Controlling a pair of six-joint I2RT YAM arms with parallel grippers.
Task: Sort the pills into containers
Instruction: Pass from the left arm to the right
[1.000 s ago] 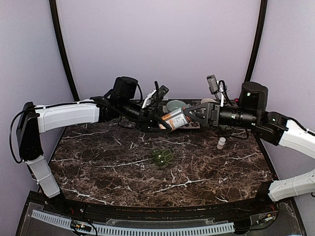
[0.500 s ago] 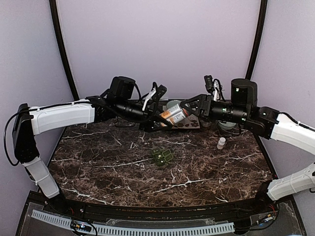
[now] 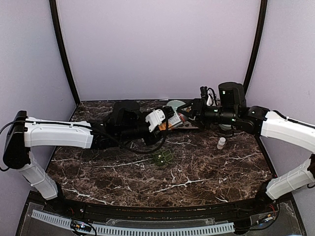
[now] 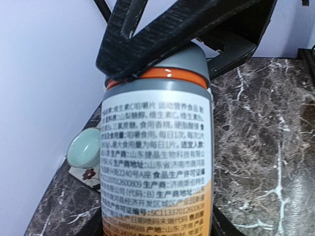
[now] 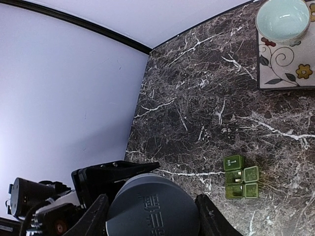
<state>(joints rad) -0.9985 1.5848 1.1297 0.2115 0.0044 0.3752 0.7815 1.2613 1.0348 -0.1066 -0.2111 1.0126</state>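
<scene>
- Containers (image 3: 162, 157): lay on the tabletop (image 3: 206, 172), apart from the raised bottle (image 4: 157, 162).
- Left end effector (image 3: 166, 120): pinched the bottle body; right end effector (image 5: 151, 216): clamped round the grey cap (image 4: 189, 61).
- Risk: could scatter pills over the tabletop if the cap came free with the bottle so tilted; could slip under a weak grip.

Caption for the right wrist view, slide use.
Right gripper clasps the grey bottle cap; green pill organiser on the marble table below.
</scene>
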